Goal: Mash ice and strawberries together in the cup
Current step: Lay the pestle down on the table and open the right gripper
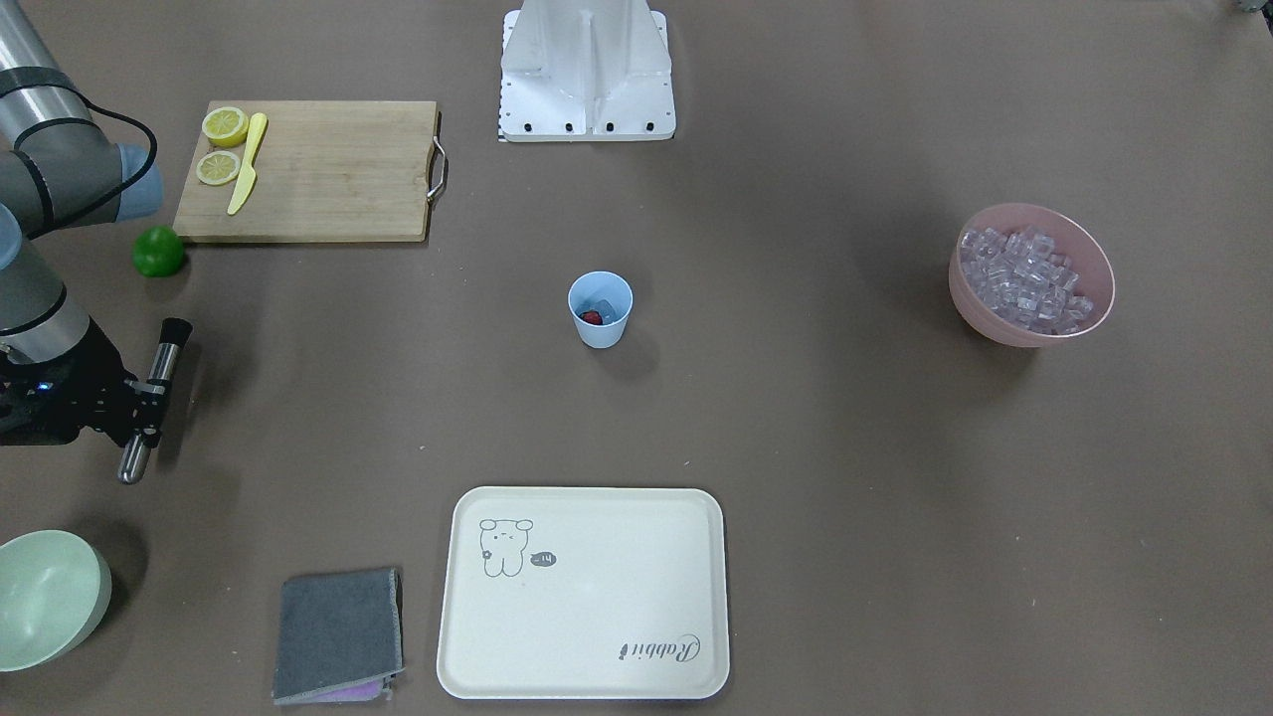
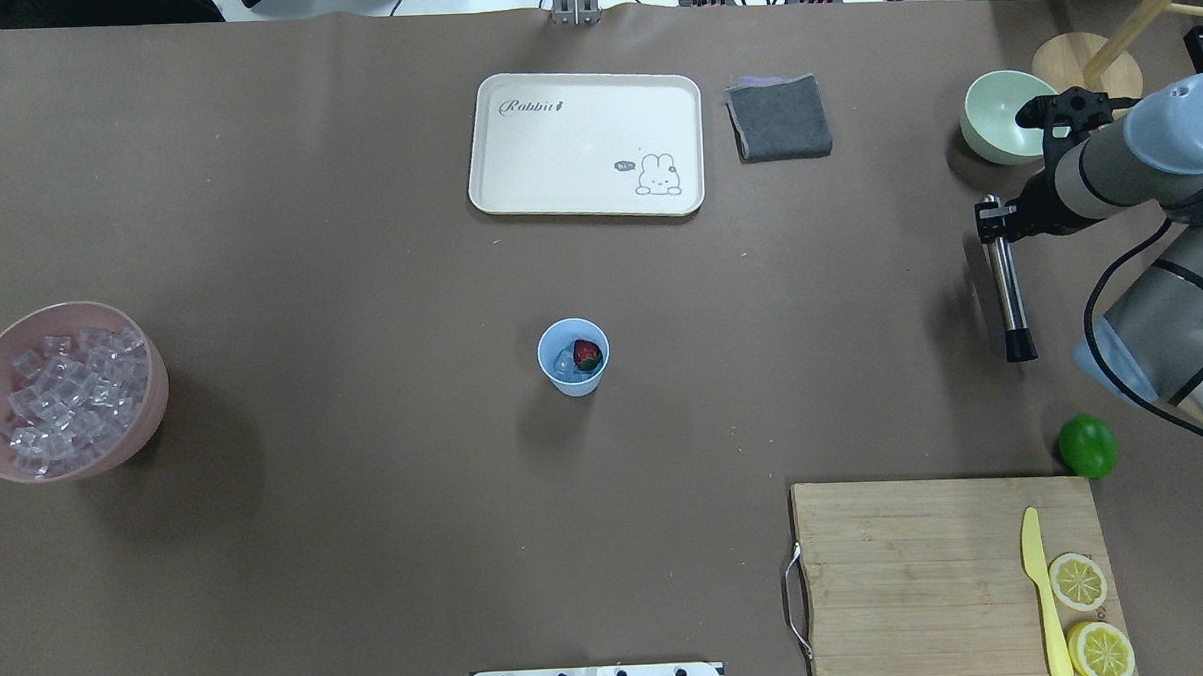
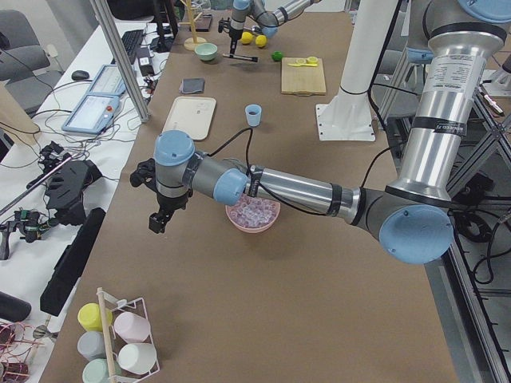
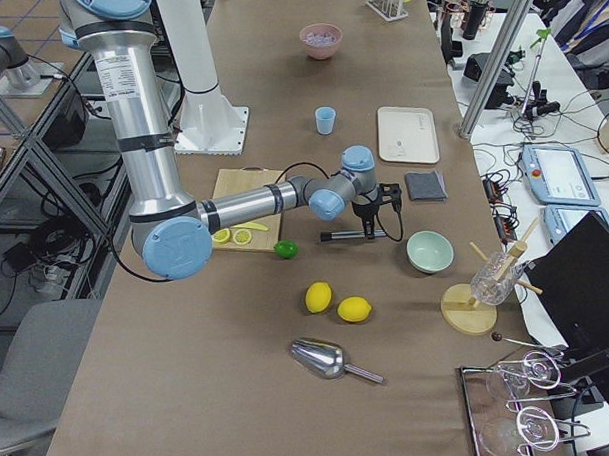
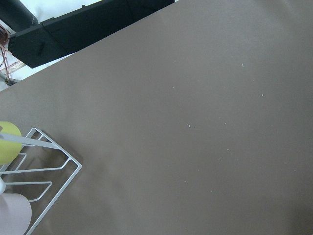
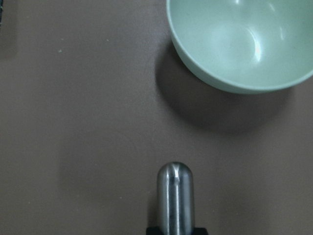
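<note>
Gripping a muddler [image 2: 1007,284], right end effector [image 2: 993,222] hovers far from cup [image 2: 575,384] (mid-table).

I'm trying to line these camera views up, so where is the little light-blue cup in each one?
Front-facing: cup at centre, above the cream tray.
Overhead: cup at centre, below the tray.
Exterior left: cup upper middle, right of the tray.
Exterior right: cup upper middle, left of the tray.
Left wrist: absent.
Right wrist: absent.
Shared landmark: the tray.
</note>
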You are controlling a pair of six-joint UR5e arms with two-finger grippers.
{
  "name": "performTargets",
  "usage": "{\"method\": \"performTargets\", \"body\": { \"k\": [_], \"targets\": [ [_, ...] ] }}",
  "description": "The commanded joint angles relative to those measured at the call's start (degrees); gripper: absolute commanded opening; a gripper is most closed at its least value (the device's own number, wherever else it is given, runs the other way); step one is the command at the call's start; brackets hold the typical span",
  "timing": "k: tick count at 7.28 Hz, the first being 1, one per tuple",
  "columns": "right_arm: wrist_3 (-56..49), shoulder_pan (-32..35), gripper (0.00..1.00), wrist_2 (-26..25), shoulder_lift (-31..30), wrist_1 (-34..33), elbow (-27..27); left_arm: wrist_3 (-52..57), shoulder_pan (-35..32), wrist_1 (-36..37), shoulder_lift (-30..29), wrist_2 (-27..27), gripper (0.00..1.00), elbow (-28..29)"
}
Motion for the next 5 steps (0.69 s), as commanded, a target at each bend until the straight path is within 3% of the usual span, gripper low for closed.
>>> {"method": "performTargets", "body": {
  "k": [1,2,4,5],
  "targets": [
    [-0.8,-1.7,0.0,-0.1,-0.5,-0.2,-0.2,0.0,0.0,-0.1,0.0,0.1,0.97,0.0],
    [-0.8,-1.8,0.04,0.3,-0.5,-0.2,-0.2,0.1,0.0,0.0,0.0,0.1,0.97,0.1],
    [-0.8,-1.7,1.0,1.2,-0.4,-0.2,0.4,0.2,0.0,0.0,0.1,0.1,0.97,0.1],
    [-0.7,-1.6,1.0,1.3,-0.4,-0.2,0.6,0.1,0.0,0.0,0.0,0.1,0.97,0.1]
  ]
}}
